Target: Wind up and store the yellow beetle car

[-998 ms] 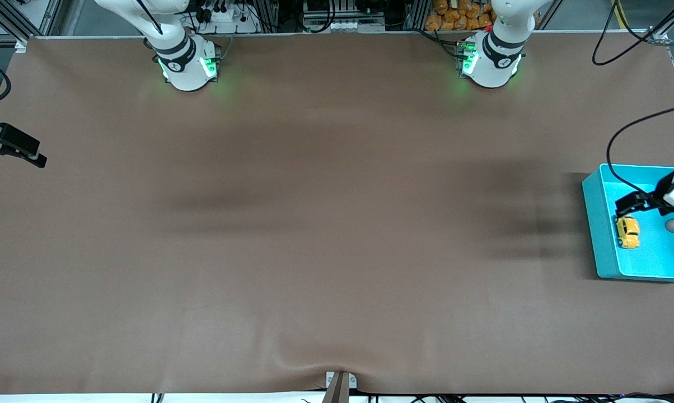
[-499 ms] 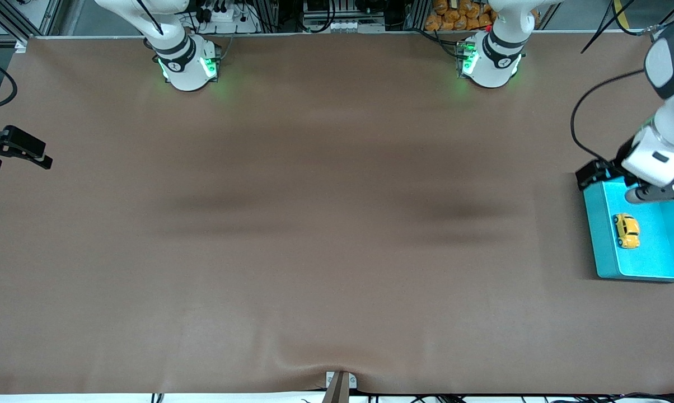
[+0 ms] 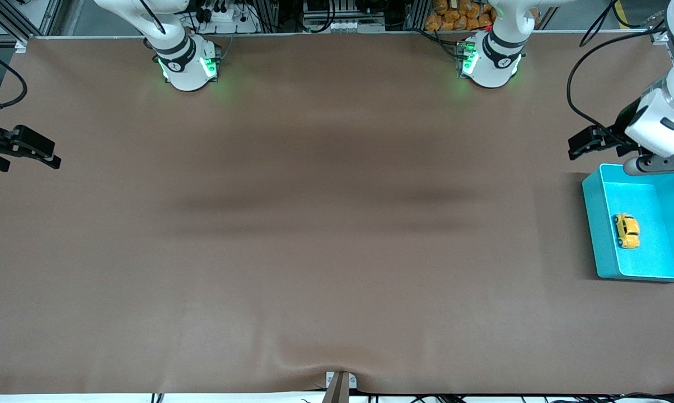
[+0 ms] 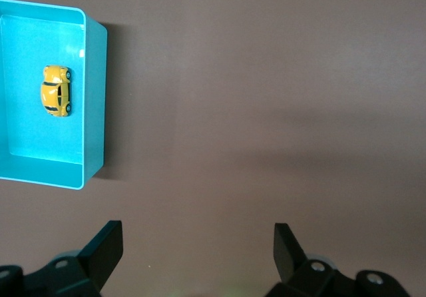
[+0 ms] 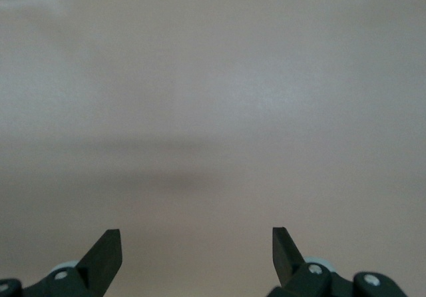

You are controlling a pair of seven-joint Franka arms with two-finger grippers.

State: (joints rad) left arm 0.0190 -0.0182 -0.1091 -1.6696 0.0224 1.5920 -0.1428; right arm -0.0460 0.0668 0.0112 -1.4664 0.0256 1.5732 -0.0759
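Turquoise bin [image 3: 594, 224] at left arm's table end. Left gripper [image 3: 580, 146] hovering just off bin's corner, fingers apart, empty: release judged done. Right gripper [image 3: 20, 150] waiting well apart, fingers spread. Yellow beetle car [image 3: 627, 230] resting inside bin, stored.

The yellow beetle car [image 3: 627, 230] (rounded body, dark windows, small dark wheels) rests upright on its wheels inside the turquoise bin [image 3: 600, 235], untouched.
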